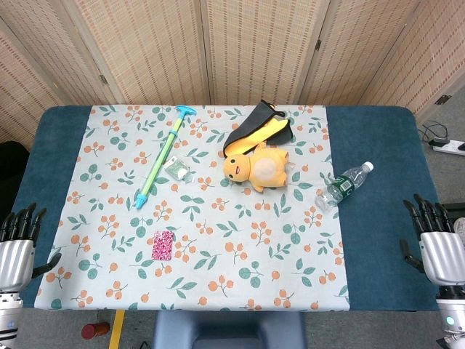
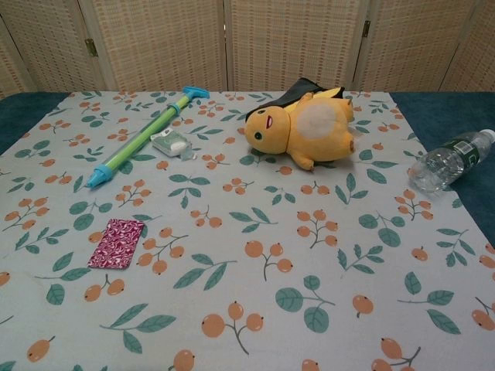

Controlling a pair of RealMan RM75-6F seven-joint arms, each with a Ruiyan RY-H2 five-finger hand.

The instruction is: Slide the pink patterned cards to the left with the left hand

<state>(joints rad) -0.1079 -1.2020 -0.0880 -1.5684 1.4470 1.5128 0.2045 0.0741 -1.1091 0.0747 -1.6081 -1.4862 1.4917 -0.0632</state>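
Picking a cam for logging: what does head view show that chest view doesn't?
Head view only: left hand and right hand, both open at the near table corners, and the floor.

Chest view only: nothing extra, just a closer, lower look at the tablecloth.

Both: pink patterned cards, green-and-blue stick toy, small packet, yellow plush, plastic bottle, folding screen.

Bare cloth lies between the left robot hand (image 1: 17,251) at the worktop's (image 1: 51,156) left edge and the pink patterned cards (image 1: 163,245); the water squirter (image 1: 162,158) and, seemingly, a small packet (image 1: 175,167) lie farther back.
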